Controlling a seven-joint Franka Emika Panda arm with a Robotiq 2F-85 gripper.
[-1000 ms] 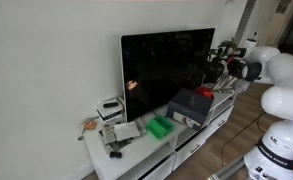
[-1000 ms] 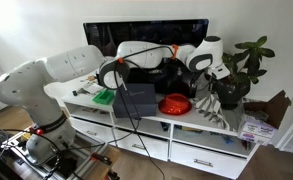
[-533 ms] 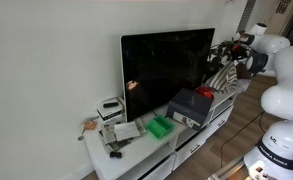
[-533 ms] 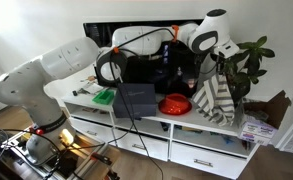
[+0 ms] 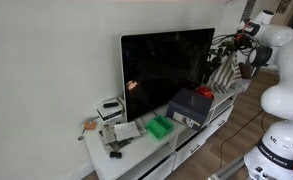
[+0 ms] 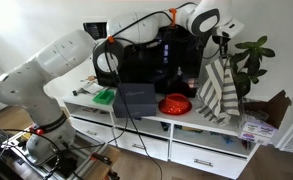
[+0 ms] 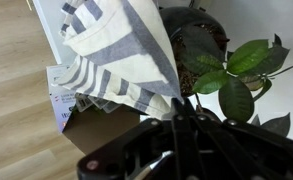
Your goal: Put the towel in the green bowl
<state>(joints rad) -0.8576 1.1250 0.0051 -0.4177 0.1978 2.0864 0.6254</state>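
Note:
A grey-and-white striped towel (image 6: pixel 218 90) hangs from my gripper (image 6: pixel 222 42) above the end of the white console, next to the potted plant. It also shows in an exterior view (image 5: pixel 224 75), below the gripper (image 5: pixel 244 45). In the wrist view the jaws (image 7: pixel 176 105) are shut on a corner of the towel (image 7: pixel 116 50), which drapes away from them. The green bowl (image 6: pixel 104 97) sits at the other end of the console, in front of the TV, far from the gripper; it also shows in an exterior view (image 5: pixel 161 127).
A red bowl (image 6: pixel 174 104) rests beside a dark box (image 6: pixel 136 98) on the white console (image 6: pixel 146 122). A large TV (image 5: pixel 166 70) stands behind. A potted plant (image 6: pixel 248 60) is close to the hanging towel. Small items lie by the green bowl (image 5: pixel 114 133).
The gripper has risen with the towel in it. The towel went from lying near the console top to hanging beside the plant, its lower end still on the console.

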